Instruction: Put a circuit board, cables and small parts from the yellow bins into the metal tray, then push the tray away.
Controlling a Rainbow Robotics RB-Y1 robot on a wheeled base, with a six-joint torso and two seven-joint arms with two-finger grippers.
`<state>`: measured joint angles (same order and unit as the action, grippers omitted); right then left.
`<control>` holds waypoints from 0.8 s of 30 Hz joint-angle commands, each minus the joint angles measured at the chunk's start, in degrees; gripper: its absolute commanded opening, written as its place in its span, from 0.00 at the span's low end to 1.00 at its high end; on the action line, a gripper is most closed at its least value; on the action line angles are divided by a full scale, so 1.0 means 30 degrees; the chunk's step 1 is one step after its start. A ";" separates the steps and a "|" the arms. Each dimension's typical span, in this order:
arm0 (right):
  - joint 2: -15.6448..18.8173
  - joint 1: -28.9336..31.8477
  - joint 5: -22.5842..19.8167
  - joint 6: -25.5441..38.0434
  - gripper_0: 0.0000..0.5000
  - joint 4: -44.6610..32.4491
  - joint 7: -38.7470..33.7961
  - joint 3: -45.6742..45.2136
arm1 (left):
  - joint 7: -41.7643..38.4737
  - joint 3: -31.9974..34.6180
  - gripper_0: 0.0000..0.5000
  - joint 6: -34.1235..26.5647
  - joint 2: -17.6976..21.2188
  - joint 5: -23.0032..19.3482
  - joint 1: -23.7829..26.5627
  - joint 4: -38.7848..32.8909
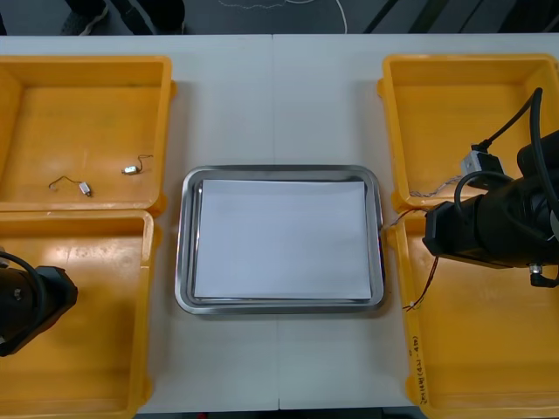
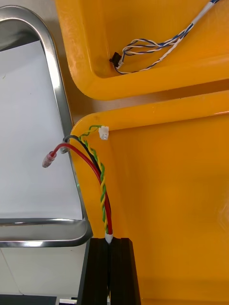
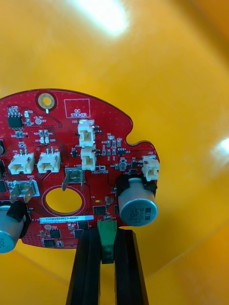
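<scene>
Over the near-left yellow bin [image 1: 87, 367], the left gripper [image 3: 107, 252] pinches the round red circuit board [image 3: 71, 157] by a green connector [image 3: 107, 236] at its rim. The board looks stiff and light but studded with fragile parts, so an edge hold suits it. The metal tray [image 1: 188, 288] sits between the bins, white inside. At the corner of the near-right yellow bin [image 2: 167, 200], the right gripper [image 2: 109, 248] is clamped on the limp red and yellow cable [image 2: 98, 176], whose loose end reaches over the tray's rim.

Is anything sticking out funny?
Yes: the red and yellow cable, pinched in the right gripper, spills over the right near bin's rim, its red tip above the tray. The left gripper holds a circuit board over the left near bin.
</scene>
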<state>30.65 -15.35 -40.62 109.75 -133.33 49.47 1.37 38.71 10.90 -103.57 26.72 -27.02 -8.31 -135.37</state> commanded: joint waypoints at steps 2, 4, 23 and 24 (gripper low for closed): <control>0.0302 -0.0538 -0.0228 0.0084 0.00 -0.0148 0.0269 0.0277 | 0.3298 0.1083 0.00 -0.0779 0.1610 -0.0630 0.0016 -0.1604; 0.0302 -0.0538 -0.0199 0.0084 0.00 -0.0148 0.0240 0.0277 | 0.4265 0.1552 0.00 -0.1775 0.1639 -0.0806 0.0456 -0.1721; 0.0302 -0.0538 -0.0228 0.0084 0.00 -0.0148 0.0327 0.0248 | 0.8513 0.2548 0.00 -0.2143 0.2254 -0.4908 0.4411 -0.3128; 0.0273 -0.0508 -0.0228 0.0084 0.00 -0.0148 0.0327 0.0277 | 0.8542 0.2431 0.00 -0.2143 0.2488 -0.5171 0.4762 -0.3128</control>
<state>30.66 -15.45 -40.80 109.75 -133.24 49.47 1.38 64.26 17.54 -109.56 30.67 -40.34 2.03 -142.50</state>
